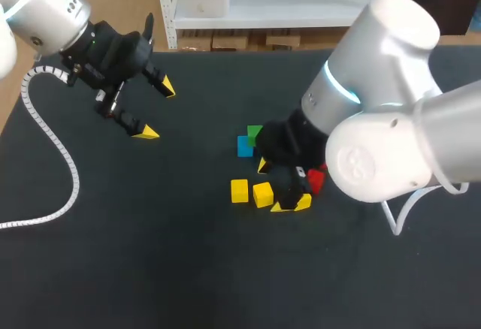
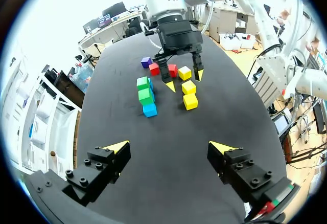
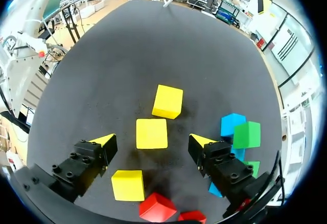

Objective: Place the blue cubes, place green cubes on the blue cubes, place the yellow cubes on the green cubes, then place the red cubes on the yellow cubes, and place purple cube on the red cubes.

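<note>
**Right claw spread around a yellow cube**

We see a dark, matte tabletop (image 1: 150,254) carrying small, smooth, sharp-edged cubes. Our right claw (image 3: 152,140) hangs low, its fingers spread; a yellow cube (image 3: 152,133) lies between the pointed yellow tips, with a gap on each side. A second yellow cube (image 3: 168,101) sits just ahead, turned slightly. A third yellow cube (image 3: 127,185) lies back beside one finger, near two red cubes (image 3: 158,207). Beside the other finger, blue cubes (image 3: 233,124) and green cubes (image 3: 247,134) cluster, some touching. From the left wrist, a purple cube (image 2: 146,61) lies just beyond the reds. Our left claw (image 2: 169,147) is spread too, gripping nothing, well apart from all the cubes.
</note>
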You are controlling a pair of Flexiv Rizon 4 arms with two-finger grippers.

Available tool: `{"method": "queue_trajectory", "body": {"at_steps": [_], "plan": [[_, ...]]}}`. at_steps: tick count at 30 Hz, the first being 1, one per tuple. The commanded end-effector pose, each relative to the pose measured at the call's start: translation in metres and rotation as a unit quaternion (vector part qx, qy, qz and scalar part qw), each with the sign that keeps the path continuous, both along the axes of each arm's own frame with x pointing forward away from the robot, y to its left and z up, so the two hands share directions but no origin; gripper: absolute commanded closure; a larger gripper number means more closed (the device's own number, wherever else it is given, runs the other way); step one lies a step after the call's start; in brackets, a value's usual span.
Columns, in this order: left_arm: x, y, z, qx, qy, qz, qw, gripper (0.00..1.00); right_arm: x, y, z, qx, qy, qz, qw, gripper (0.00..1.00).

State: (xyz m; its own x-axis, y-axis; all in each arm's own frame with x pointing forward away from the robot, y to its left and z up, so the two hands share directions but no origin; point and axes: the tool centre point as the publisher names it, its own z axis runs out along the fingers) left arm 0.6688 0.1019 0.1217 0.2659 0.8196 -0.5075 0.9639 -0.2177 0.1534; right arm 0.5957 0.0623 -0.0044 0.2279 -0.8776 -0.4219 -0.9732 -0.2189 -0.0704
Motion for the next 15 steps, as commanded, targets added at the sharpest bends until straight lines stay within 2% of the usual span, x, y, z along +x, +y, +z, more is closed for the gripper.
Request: {"method": "queue_trajectory", "body": {"at_steps": [1,5,8,10,11,12,15], "plan": [[0.0005,0.0009,-0.0002,-0.001,-0.001,-0.001,1.000,0.00,0.0034,0.0026,-0.0027,-0.002,0.003,0.001,1.000,0.21],[0.0005,0.0009,-0.0002,-0.001,-0.001,-0.001,1.000,0.00,0.0040,0.0042,-0.0027,-0.003,0.004,0.003,1.000,0.51],[0.0005,0.0009,-0.0002,-0.001,-0.001,-0.001,1.000,0.00,0.0040,0.0043,-0.0026,-0.004,0.004,0.005,1.000,0.61],[0.0005,0.0009,-0.0002,-0.001,-0.001,-0.001,1.000,0.00,0.0036,0.0040,-0.0028,-0.004,0.004,0.006,1.000,0.75],[0.0005,0.0009,-0.0002,-0.001,-0.001,-0.001,1.000,0.00,0.0031,0.0034,-0.0027,-0.005,0.004,0.005,1.000,0.91],[0.0005,0.0009,-0.0002,-0.001,-0.001,-0.001,1.000,0.00,0.0027,0.0028,-0.0023,-0.004,0.004,0.005,1.000,1.00],[0.0005,0.0009,-0.0002,-0.001,-0.001,-0.001,1.000,0.00,0.0006,-0.0001,0.0007,0.000,0.003,-0.001,1.000,1.00]]}}
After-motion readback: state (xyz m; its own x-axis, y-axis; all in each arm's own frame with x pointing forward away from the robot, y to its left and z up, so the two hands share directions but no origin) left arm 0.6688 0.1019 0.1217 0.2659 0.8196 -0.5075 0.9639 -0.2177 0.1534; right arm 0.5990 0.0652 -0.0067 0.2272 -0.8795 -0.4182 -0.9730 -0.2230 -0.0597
